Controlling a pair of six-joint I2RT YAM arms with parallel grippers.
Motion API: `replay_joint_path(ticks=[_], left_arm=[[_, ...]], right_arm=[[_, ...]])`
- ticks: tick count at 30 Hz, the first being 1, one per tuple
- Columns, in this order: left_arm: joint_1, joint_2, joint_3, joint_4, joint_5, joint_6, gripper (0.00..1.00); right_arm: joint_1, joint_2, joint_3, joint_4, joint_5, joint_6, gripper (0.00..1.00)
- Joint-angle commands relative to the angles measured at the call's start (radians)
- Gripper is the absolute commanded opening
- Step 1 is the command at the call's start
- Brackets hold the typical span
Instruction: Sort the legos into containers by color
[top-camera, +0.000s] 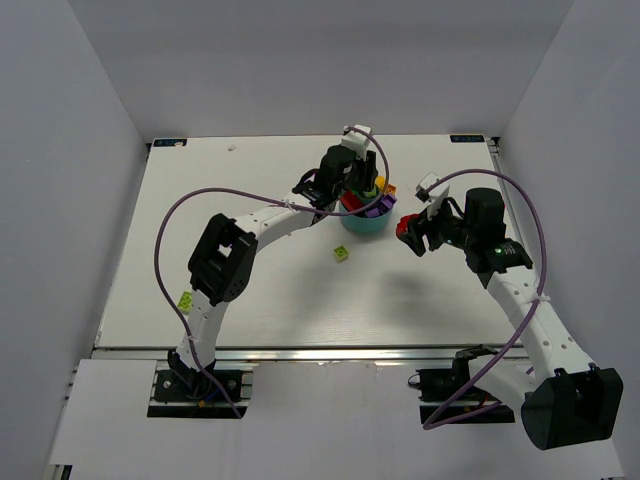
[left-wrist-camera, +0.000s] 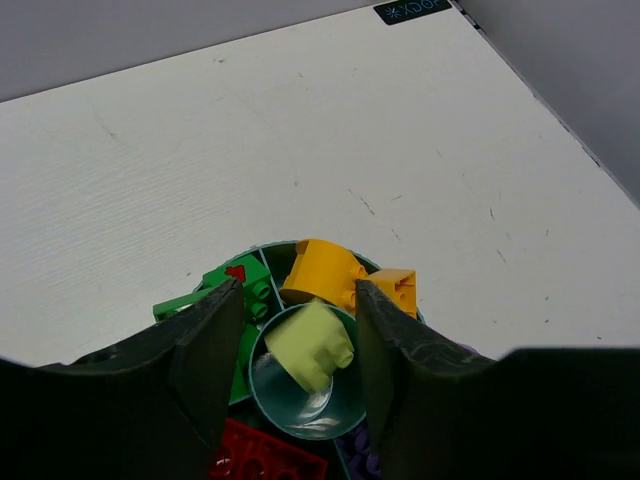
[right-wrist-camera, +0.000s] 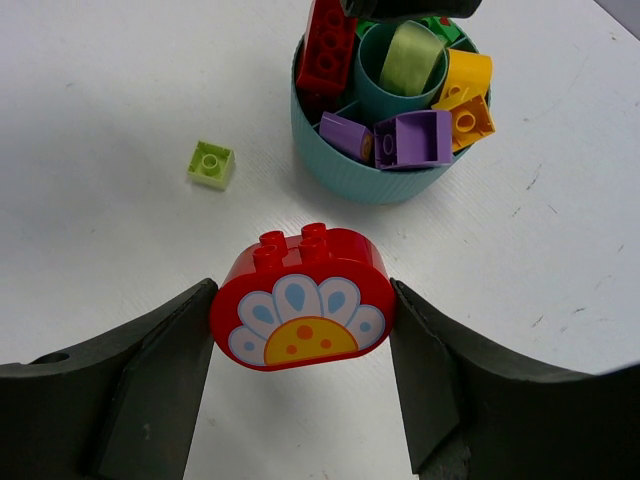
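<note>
The bowl (right-wrist-camera: 345, 182) was teal. The red brick (right-wrist-camera: 300, 305) had a flower picture: white petals with blue drops and a yellow middle with orange dots. The lone small brick (right-wrist-camera: 211, 164) was lime.

Left arm (top-camera: 265, 222): white tubular links joined by boxy black housings.
Right arm (top-camera: 530, 322): the same white links, a bulky black housing low down, and a tiny green light on the black forearm block.
Cables (top-camera: 165, 250): one lilac cable per arm, looping free from base to wrist.
Bases (top-camera: 195, 385): black, low and boxy.
Wrist camera mounts (top-camera: 358, 132): small white pieces.
Left end effector (left-wrist-camera: 298, 290): two matte charcoal fingers (left-wrist-camera: 200, 370), broad, tapering towards the tips.
Right end effector (right-wrist-camera: 302, 300): matching dark grey fingers with smooth, flat inner faces.
</note>
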Motion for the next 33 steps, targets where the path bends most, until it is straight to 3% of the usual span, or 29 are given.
replay_joint_path(ticks=[1, 4, 9, 11, 12, 13, 15, 17, 18, 22, 25, 33], left_arm=[[-0.002, -0.024, 0.043, -0.001, -0.023, -0.010, 0.59], [-0.003, -0.036, 0.066, -0.007, -0.018, -0.021, 0.64], [-0.005, -0.082, 0.085, -0.022, -0.010, -0.039, 0.61], [-0.005, -0.114, 0.074, -0.035, 0.005, -0.053, 0.48], [-0.005, -0.156, 0.051, -0.053, 0.017, -0.079, 0.29], [-0.003, -0.211, 0.016, -0.065, 0.039, -0.094, 0.20], [-0.003, -0.271, -0.034, -0.105, 0.077, -0.146, 0.11], [0.000, -0.338, -0.097, -0.133, 0.167, -0.188, 0.18], [0.000, -0.408, -0.171, -0.143, 0.195, -0.237, 0.35], [0.004, -0.597, -0.390, -0.125, 0.336, -0.361, 0.65], [0.006, -0.711, -0.534, -0.049, 0.408, -0.459, 0.76], [0.006, -0.747, -0.647, -0.019, 0.467, -0.596, 0.83]], right_arm=[[-0.007, 0.003, 0.008, 0.041, -0.021, 0.008, 0.00], [-0.007, -0.002, 0.009, 0.041, -0.029, 0.007, 0.00], [-0.009, -0.002, 0.015, 0.033, -0.057, -0.007, 0.00], [-0.009, -0.004, 0.026, 0.017, -0.099, -0.050, 0.00], [-0.009, -0.007, 0.031, -0.003, -0.165, -0.073, 0.00], [-0.009, -0.008, 0.029, -0.005, -0.195, -0.114, 0.00], [-0.009, -0.014, 0.025, -0.005, -0.260, -0.160, 0.00], [-0.007, -0.019, 0.014, 0.021, -0.294, -0.232, 0.00], [-0.007, -0.023, -0.001, 0.033, -0.317, -0.258, 0.00], [-0.004, -0.017, -0.017, 0.072, -0.354, -0.364, 0.00], [0.007, 0.009, -0.003, 0.067, -0.368, -0.412, 0.00], [0.079, 0.032, 0.006, 0.059, -0.331, -0.450, 0.00]])
